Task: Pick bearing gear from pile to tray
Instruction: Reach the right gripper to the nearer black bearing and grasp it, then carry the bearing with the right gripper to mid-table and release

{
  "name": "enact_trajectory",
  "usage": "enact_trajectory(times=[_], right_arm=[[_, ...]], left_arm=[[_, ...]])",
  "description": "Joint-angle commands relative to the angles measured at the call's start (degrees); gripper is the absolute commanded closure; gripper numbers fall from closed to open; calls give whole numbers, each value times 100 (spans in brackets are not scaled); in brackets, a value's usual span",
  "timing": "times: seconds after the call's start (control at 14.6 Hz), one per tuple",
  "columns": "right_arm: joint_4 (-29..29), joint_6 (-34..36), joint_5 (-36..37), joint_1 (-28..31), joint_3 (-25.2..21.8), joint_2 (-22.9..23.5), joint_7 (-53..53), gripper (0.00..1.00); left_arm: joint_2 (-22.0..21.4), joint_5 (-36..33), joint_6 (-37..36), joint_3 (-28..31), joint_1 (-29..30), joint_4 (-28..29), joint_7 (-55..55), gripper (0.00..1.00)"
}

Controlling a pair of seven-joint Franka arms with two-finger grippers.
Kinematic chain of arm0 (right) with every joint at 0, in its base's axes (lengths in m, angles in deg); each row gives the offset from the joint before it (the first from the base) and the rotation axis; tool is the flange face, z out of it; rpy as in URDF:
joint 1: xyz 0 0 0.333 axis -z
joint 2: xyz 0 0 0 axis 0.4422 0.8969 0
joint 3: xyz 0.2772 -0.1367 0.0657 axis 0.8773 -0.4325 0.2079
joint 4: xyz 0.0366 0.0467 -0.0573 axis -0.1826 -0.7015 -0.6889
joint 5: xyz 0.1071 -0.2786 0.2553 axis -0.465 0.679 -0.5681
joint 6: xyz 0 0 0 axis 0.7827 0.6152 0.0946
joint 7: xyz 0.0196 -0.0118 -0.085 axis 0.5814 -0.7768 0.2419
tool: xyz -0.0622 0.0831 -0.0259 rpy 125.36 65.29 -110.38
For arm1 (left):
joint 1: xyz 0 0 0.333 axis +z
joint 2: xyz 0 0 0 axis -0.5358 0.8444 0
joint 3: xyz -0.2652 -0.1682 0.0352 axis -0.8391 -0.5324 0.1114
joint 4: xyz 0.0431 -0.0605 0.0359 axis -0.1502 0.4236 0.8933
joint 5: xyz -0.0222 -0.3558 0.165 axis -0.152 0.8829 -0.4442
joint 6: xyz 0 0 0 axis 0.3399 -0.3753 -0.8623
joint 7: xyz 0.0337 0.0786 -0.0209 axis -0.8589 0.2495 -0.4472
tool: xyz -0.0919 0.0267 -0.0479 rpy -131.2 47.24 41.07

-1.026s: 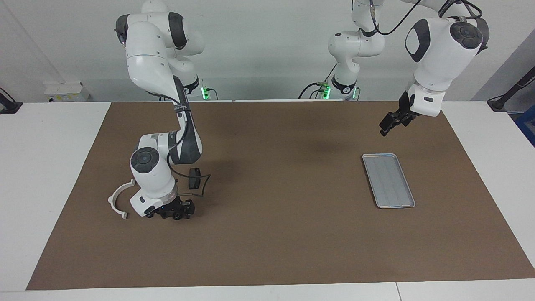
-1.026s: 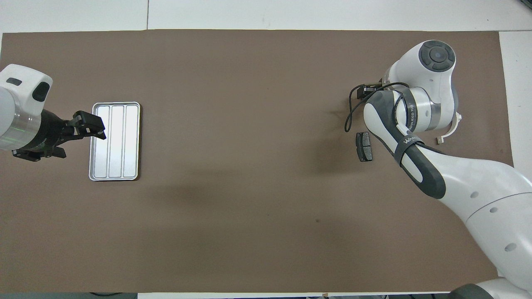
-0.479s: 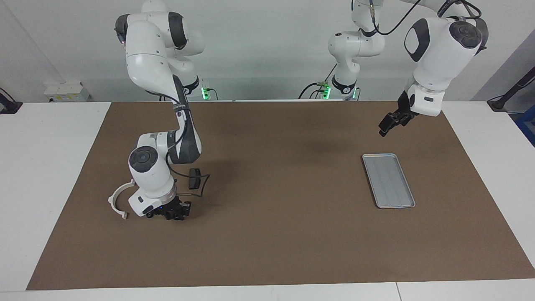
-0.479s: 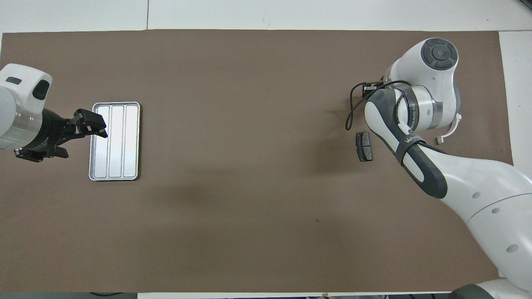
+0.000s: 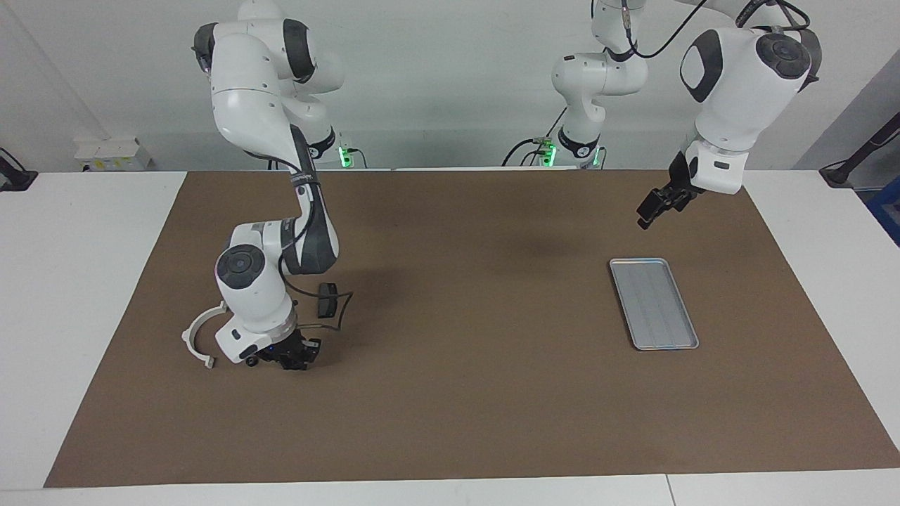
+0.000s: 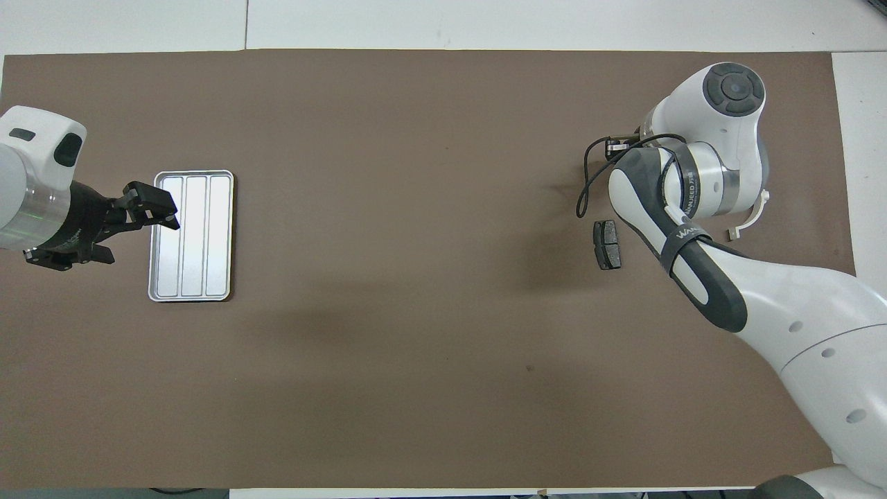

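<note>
My right gripper [image 5: 288, 357] is down at the mat in the pile, between a white half-ring [image 5: 197, 339] and a dark brake pad [image 5: 326, 299]. The bearing gear is hidden under the gripper. From above, the right wrist covers the gripper; the half-ring [image 6: 754, 216] peeks out beside it and the brake pad [image 6: 608, 244] lies clear. The silver tray [image 5: 654, 303] [image 6: 192, 235] lies bare toward the left arm's end of the table. My left gripper [image 5: 650, 211] [image 6: 149, 208] waits open in the air over the tray's outer edge.
A brown mat [image 5: 464, 393] covers most of the white table. A thin black cable [image 5: 343, 309] loops from the right wrist next to the brake pad. A white box [image 5: 111, 153] sits off the mat at the right arm's end.
The right gripper's black head has drawn in narrower at the mat and the wrist has shifted slightly. The left arm has barely moved.
</note>
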Motion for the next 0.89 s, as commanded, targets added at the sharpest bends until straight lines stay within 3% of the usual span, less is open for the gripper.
enact_trajectory(times=[0.0, 0.27, 0.62, 0.82], right_arm=[[213, 585, 139, -1, 12, 47, -158, 100], [1231, 2253, 130, -238, 12, 12, -175, 100], [2041, 4038, 51, -808, 82, -629, -771, 100], [2113, 4357, -369, -1501, 91, -972, -2454, 100]], left_arm=[[-145, 75, 90, 31, 7, 62, -73, 0], [-154, 66, 37, 40, -37, 53, -64, 0], [-145, 57, 98, 23, -63, 36, -554, 0], [-145, 57, 81, 23, -99, 18, -635, 0]])
